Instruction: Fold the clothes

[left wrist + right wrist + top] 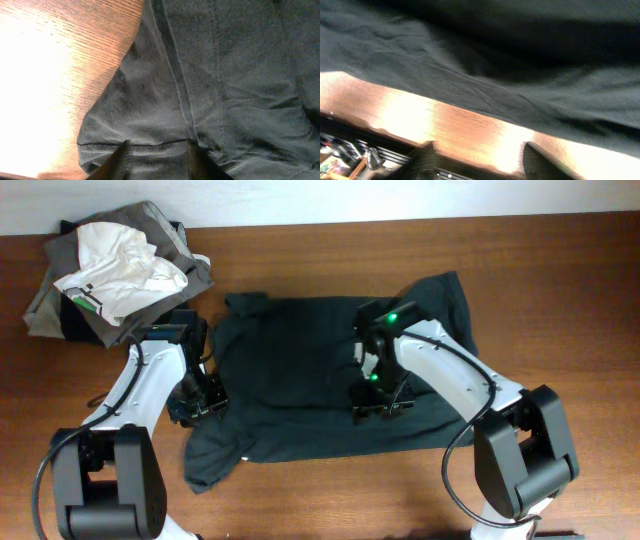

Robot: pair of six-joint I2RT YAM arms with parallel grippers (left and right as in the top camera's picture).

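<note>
Dark T-shirt [300,370] lies spread on the wooden counter [560,280], about centre. It is mostly flat and plain face up, with no lettering visible. One sleeve reaches toward the far right. The near-left corner is rumpled and trails toward the counter's front edge.

Left pincer [200,395] sits at the shirt's left edge, low over it. In the left wrist view the left pincer [160,167] has its fingertips [115,167] apart, and a stitched hem and seam lie flat beneath and between them. No fabric is pinched, so it reads as open. Bare wood lies just to the side of the hem.

Right pincer [380,405] is over the shirt's near-right part, inside the hem line as seen from overhead. In the right wrist view the right pincer [480,160] has its fingertips [422,160] set wide with bare wood between them, so it is open and empty. The shirt's edge runs just beyond the tips.

At the far-left corner is a pile of grey clothes [45,300] with a white garment [120,270] on top. The pile is near the shirt's collar end; I cannot tell whether they touch.
</note>
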